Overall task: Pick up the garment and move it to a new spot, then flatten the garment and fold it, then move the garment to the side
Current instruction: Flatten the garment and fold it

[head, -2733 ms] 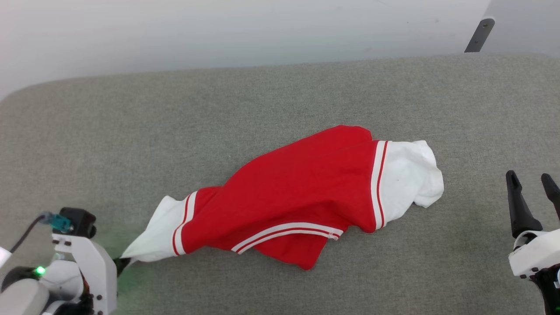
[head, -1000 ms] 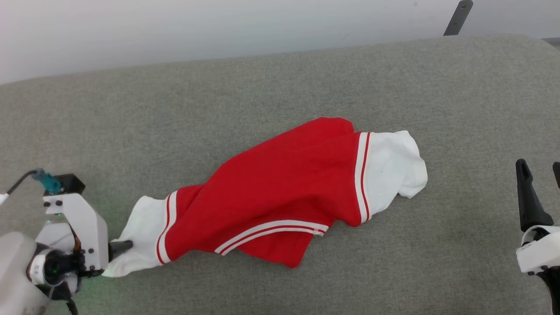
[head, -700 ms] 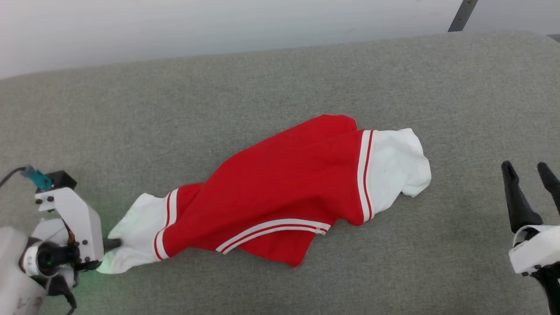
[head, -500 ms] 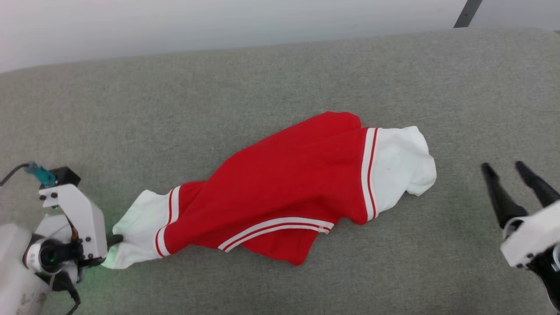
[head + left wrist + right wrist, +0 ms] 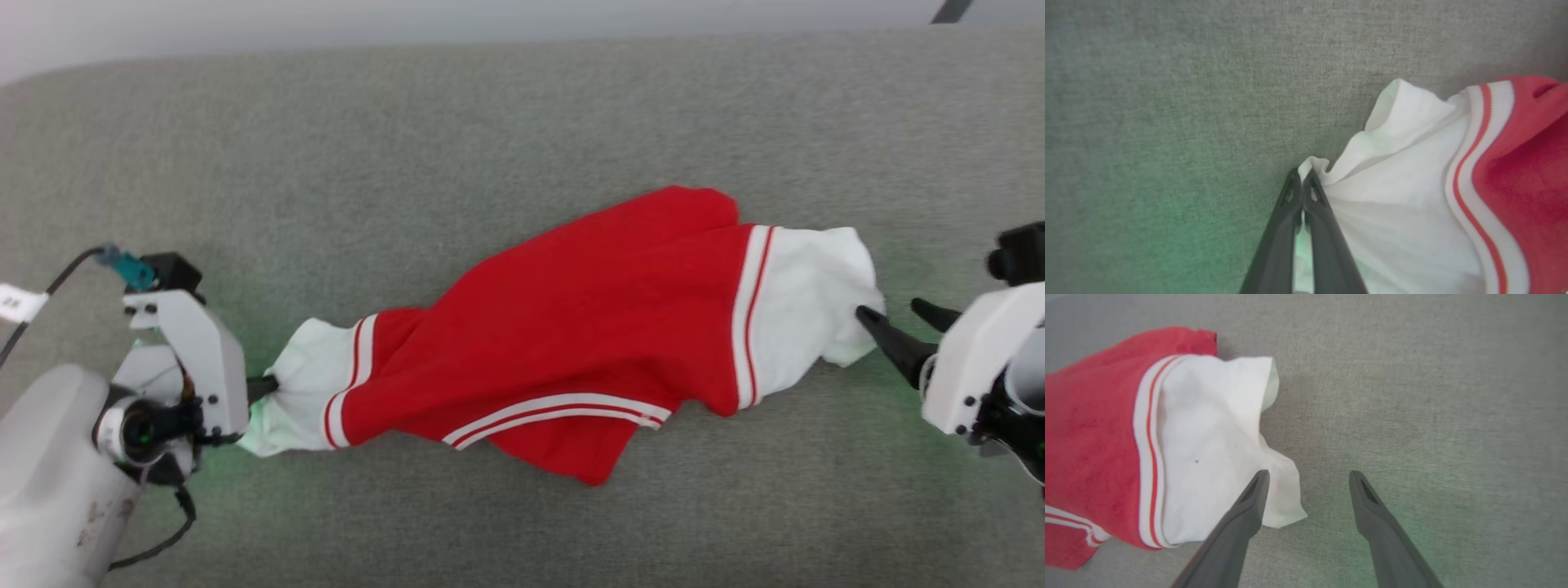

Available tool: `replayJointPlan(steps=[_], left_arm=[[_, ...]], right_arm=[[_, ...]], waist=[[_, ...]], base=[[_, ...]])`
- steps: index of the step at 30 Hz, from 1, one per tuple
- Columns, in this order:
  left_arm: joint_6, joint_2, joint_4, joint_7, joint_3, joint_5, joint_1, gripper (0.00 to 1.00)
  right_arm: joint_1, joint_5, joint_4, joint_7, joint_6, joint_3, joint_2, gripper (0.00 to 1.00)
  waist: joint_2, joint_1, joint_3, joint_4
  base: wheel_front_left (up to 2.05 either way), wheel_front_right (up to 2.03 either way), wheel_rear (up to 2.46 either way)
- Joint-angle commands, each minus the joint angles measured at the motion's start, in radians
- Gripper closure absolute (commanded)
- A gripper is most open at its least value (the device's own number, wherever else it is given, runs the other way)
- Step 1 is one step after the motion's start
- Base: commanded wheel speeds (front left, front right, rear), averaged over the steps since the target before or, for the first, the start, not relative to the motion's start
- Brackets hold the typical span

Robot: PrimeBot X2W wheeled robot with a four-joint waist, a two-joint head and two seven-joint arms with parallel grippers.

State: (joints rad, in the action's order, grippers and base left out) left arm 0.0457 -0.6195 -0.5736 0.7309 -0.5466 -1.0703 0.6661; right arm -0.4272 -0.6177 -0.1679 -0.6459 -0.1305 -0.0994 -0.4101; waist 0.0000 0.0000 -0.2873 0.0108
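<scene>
**Kid:** What changed?

**Friend:** The big bright red soft top with white sleeve ends [image 5: 588, 343] lay across the middle. The right gripper [image 5: 888, 309] had come in from the lower right, fingers wide, with one tip at the right sleeve. The left gripper [image 5: 1302, 175] stayed pinched shut on the left sleeve.

**Kid:** So?

**Friend:** Both could soon pull it flat, I think.

**Kid:** And around it?

**Friend:** A grey fuzzy cushion [image 5: 408, 163] was under it, and a pale wall [image 5: 326, 16] ran along the top.

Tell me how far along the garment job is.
Done: left gripper shut on one white sleeve end. In hand: right gripper open, one finger at the other sleeve end, not clamped yet. Left: the garment lies bunched, so flattening, folding and moving aside remain.
</scene>
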Motion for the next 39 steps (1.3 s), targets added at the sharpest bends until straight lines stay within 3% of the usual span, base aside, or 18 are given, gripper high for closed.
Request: replayJointPlan(steps=[1, 10, 11, 12, 13, 20, 28, 39], left_arm=[[0.011, 0.050, -0.005, -0.008, -0.023, 0.006, 0.002, 1.00], [0.026, 0.081, -0.021, -0.023, -0.037, 0.017, 0.030, 1.00], [0.028, 0.083, -0.025, -0.025, -0.038, 0.017, 0.034, 1.00], [0.028, 0.084, -0.028, -0.027, -0.038, 0.017, 0.036, 1.00], [0.030, 0.084, -0.032, -0.027, -0.038, 0.017, 0.038, 1.00], [0.035, 0.065, -0.044, -0.034, -0.021, 0.013, 0.077, 1.00], [0.026, 0.017, 0.036, 0.008, -0.011, 0.039, 0.187, 1.00], [0.026, 0.006, 0.120, 0.024, -0.016, 0.111, 0.400, 1.00]], right_arm=[[-0.032, -0.024, -0.036, -0.016, 0.000, -0.036, -0.007, 0.00], [-0.079, -0.075, -0.193, -0.088, 0.000, -0.170, -0.024, 0.00], [-0.081, -0.081, -0.216, -0.097, 0.000, -0.185, -0.026, 0.55], [-0.084, -0.079, -0.230, -0.101, 0.000, -0.205, -0.031, 0.88], [-0.088, -0.083, -0.239, -0.102, 0.000, -0.222, -0.035, 1.00], [-0.161, -0.149, -0.254, -0.067, 0.000, -0.247, -0.062, 1.00], [-0.281, -0.238, -0.194, -0.019, 0.000, -0.242, -0.117, 1.00], [-0.516, -0.247, -0.209, 0.167, 0.000, -0.290, -0.110, 1.00]], waist=[[0.0000, 0.0000, -0.035, 0.032], [0.0000, 0.0000, -0.062, 0.052], [0.0000, 0.0000, -0.062, 0.053], [0.0000, 0.0000, -0.063, 0.054], [0.0000, 0.0000, -0.062, 0.054], [0.0000, 0.0000, -0.029, 0.044], [0.0000, 0.0000, 0.087, 0.034], [0.0000, 0.0000, 0.234, 0.038]], base=[[0.00, 0.00, 0.00], [0.00, 0.00, 0.00], [0.00, 0.00, 0.00], [0.00, 0.00, 0.00], [0.00, 0.00, 0.00], [0.00, 0.00, 0.00], [0.00, 0.00, 0.00], [0.00, 0.00, 0.00]])
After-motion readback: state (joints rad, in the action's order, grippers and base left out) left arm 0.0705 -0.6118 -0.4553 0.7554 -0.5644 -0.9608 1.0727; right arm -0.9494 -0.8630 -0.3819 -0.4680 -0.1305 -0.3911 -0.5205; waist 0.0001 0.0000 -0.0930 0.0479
